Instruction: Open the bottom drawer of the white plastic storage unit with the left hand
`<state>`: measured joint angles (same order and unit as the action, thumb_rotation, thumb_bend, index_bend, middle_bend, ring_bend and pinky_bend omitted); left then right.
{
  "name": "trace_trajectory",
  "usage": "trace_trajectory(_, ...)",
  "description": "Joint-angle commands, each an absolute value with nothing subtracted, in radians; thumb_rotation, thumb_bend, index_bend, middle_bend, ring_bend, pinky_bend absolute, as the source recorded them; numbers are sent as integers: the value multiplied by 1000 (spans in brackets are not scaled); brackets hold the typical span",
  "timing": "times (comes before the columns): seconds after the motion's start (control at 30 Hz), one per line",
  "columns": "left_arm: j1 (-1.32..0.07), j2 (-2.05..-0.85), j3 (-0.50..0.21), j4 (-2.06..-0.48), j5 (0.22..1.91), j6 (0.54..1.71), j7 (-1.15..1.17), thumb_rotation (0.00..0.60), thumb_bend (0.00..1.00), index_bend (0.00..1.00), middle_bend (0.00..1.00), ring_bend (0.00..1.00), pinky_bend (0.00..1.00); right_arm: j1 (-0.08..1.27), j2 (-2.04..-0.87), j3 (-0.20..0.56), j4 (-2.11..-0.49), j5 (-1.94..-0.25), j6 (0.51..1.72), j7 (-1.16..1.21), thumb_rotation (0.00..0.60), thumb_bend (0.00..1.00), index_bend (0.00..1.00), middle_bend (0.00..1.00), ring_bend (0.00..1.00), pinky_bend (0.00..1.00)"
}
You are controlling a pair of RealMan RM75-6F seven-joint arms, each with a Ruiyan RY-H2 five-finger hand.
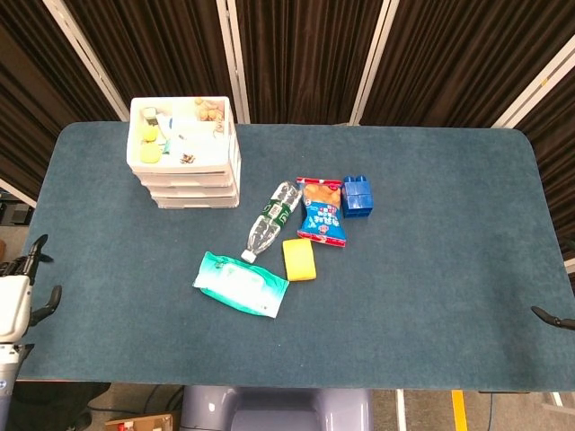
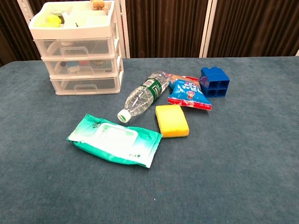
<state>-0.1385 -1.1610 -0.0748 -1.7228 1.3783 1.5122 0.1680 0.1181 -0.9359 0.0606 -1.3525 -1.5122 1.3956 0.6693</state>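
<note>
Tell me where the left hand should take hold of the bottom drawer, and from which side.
Probably the recessed handle centred on the bottom drawer front, approached from the unit's front, the robot's side. The drawer is shut flush in the storage unit, so only that front pull offers fingers any purchase.

Left hand (image 1: 20, 301) sat low at the left edge, dark fingers spread and holding nothing, right hand (image 1: 552, 317) showed only a dark tip at the right edge

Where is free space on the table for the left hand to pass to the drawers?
Bare blue cloth lies between the white plastic drawer unit and the green wet-wipes pack, and along the table's left edge. It is crowded to the right: clear plastic bottle, yellow sponge, snack bag, blue block.
</note>
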Motion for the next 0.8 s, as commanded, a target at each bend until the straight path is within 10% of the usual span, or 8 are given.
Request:
trace_trajectory(0.03,-167,-1160,-89,-1776,1340,1432,109,600,658,89,907,796,827,119,-935,61,-1352,-1511,1393,674,600,120,0,0,0,0)
trace_trajectory(0.8,-513,-1350,-374,-1860,622,1071,118,600,756,78,940,871,889,124,-927,57,-1350,-1521,1388,712,600,119,0,0,0,0)
